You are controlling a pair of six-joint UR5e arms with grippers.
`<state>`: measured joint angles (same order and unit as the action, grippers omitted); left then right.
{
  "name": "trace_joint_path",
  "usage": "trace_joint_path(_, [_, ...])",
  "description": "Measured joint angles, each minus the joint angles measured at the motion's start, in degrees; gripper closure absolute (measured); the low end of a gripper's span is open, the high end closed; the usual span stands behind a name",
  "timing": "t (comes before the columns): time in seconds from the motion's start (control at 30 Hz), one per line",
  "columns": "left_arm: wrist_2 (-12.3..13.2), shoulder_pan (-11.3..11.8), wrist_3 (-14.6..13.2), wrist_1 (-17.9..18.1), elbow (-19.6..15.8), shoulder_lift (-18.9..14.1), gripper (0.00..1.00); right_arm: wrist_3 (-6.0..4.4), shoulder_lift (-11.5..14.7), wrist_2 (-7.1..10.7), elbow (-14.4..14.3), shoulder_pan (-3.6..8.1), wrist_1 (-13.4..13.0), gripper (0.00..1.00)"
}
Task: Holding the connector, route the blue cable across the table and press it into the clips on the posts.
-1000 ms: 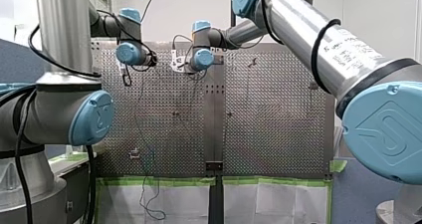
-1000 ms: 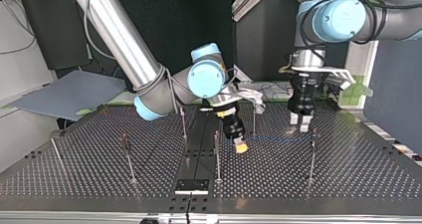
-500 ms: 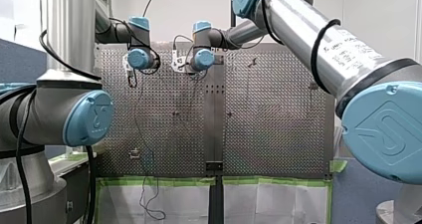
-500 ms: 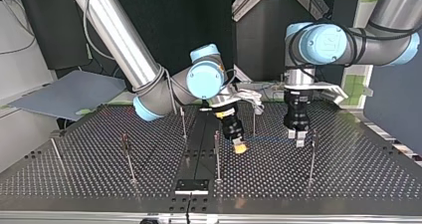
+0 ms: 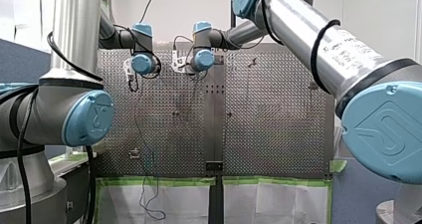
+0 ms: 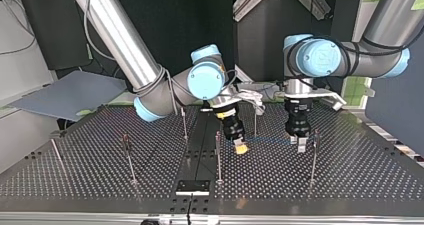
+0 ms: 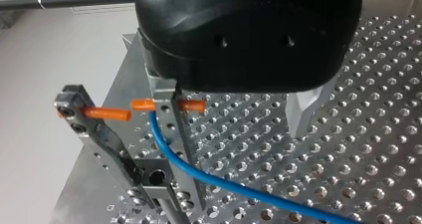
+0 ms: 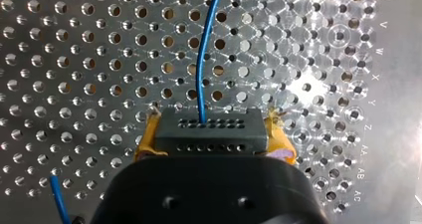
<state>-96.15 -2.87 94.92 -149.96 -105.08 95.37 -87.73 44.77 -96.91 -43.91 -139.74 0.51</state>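
Note:
In the right wrist view my right gripper (image 8: 209,134), with yellow pads, is shut on the black connector (image 8: 206,129). The blue cable (image 8: 201,59) leaves the connector and runs ahead over the perforated table. The top view shows that gripper (image 6: 241,147) low near the middle, with the cable (image 6: 270,140) stretching toward my left gripper (image 6: 299,144). In the left wrist view my left gripper (image 7: 239,129) is open. The cable (image 7: 209,176) passes by one metal finger (image 7: 166,109), unpinched. A black clip post (image 7: 74,109) with orange pins stands beside that finger.
Several thin posts stand on the table in the top view, among them one (image 6: 313,155) close beside my left gripper, one (image 6: 218,155) by my right gripper and one (image 6: 128,155) further left. A black plate (image 6: 192,186) lies at the near edge.
In the top view my left arm has swung left toward my right gripper and come down next to the post. My right arm and the connector have stayed still.

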Motion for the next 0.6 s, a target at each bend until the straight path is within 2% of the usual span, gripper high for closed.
trace_joint_path(0.07, [0.0,0.0,-0.1,0.0,0.0,0.0,0.0,0.0,0.0,0.03,0.0,0.0,0.0,1.0])
trace_joint_path(0.1, [0.0,0.0,-0.1,0.0,0.0,0.0,0.23,0.0,0.0,0.03,0.0,0.0,0.0,1.0])
trace_joint_path(0.13, [0.0,0.0,-0.1,0.0,0.0,0.0,0.23,0.0,0.0,0.03,0.0,0.0,0.0,1.0])
trace_joint_path(0.17, [-0.1,0.0,-0.1,-0.1,0.0,0.0,0.31,0.0,0.0,0.03,0.0,0.0,0.0,1.0])
trace_joint_path(0.2, [-0.1,0.0,0.0,-0.1,0.0,0.0,0.31,0.0,0.0,0.04,0.0,0.0,0.0,1.0])
trace_joint_path(0.23, [-0.3,0.0,0.0,-0.2,0.0,0.0,0.58,0.0,0.0,0.04,0.0,0.01,0.0,1.0])
trace_joint_path(0.27, [-0.4,-0.1,-0.1,-0.3,0.0,0.0,0.73,0.0,0.0,0.04,0.0,0.01,0.0,1.0])
trace_joint_path(0.3, [-0.7,-0.1,-0.1,-0.3,0.0,0.0,0.73,0.0,0.0,0.04,0.0,0.01,0.0,1.0])
trace_joint_path(0.33, [-1.2,-0.2,-0.2,-0.4,0.0,0.0,0.91,0.0,0.0,0.04,0.0,0.02,0.0,1.0])
trace_joint_path(0.37, [-1.5,-0.2,-0.4,-0.4,0.0,0.0,1.0,0.0,0.0,0.04,0.0,0.02,0.1,1.0])
trace_joint_path(0.6, [-3.2,-0.9,-1.9,-1.8,-0.1,0.0,1.0,0.0,-0.1,0.03,-0.1,0.02,0.4,1.0])
